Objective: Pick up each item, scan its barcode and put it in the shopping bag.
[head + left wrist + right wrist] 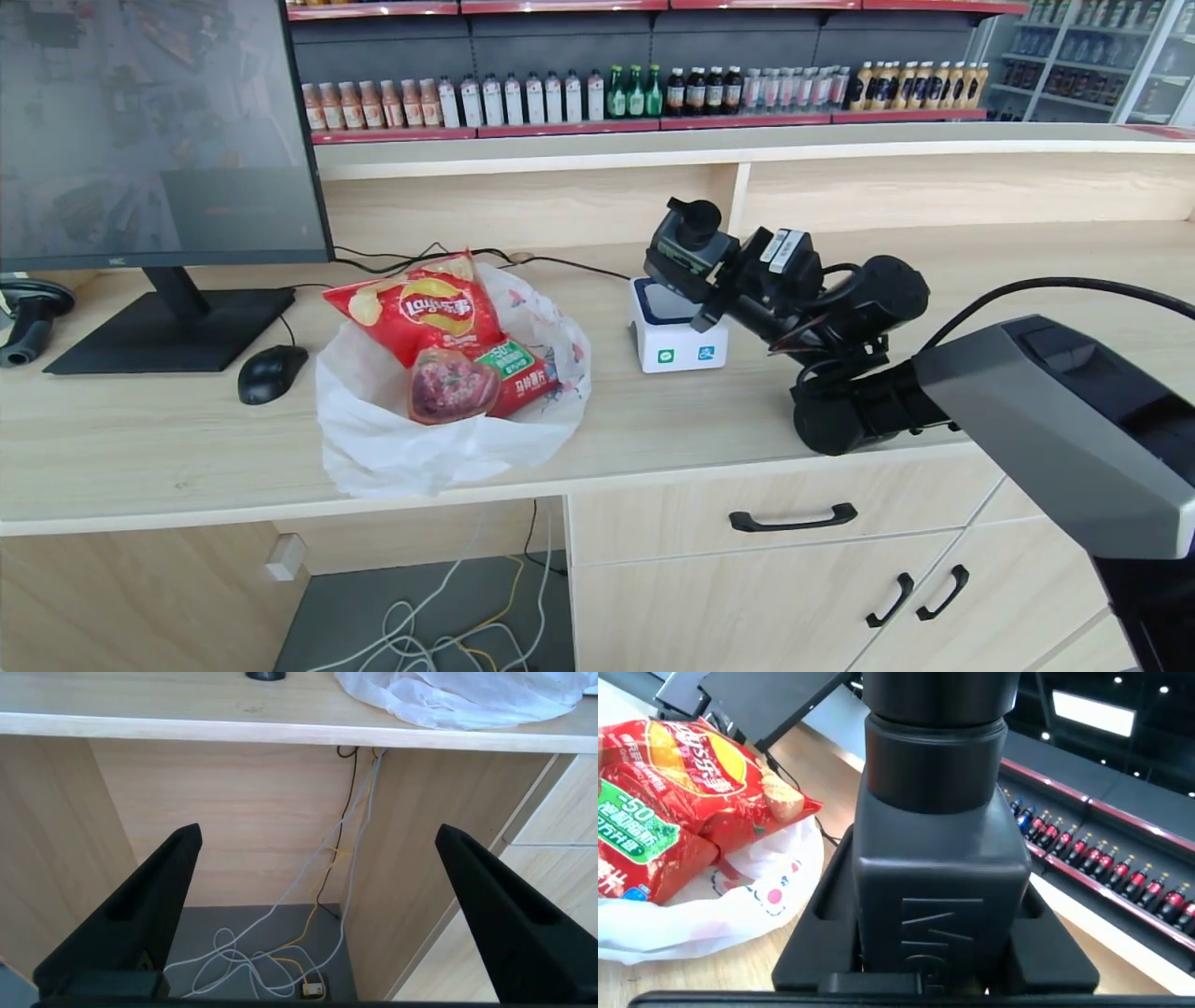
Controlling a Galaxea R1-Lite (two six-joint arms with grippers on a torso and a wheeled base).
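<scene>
My right gripper (pixel 707 283) is shut on a dark grey bottle with a round black cap (pixel 689 239), holding it just above the white scanner box (pixel 668 343) on the counter. The right wrist view shows that bottle (pixel 934 859) close up. A white shopping bag (pixel 373 439) lies open on the counter to the left of the scanner. In it are a red chips bag (pixel 420 313), a clear packet of dark red pieces (pixel 453 385) and a red-and-green pack (pixel 525 376). Below the counter edge my left gripper (pixel 318 915) stands open with nothing between its fingers.
A monitor (pixel 159 131) on a black stand, a black mouse (pixel 271 371) and a handheld scanner (pixel 33 317) occupy the counter's left. Cables (pixel 560 264) run behind the bag. Drawers with black handles (pixel 792 519) sit below; shelves of bottles (pixel 635 93) stand behind.
</scene>
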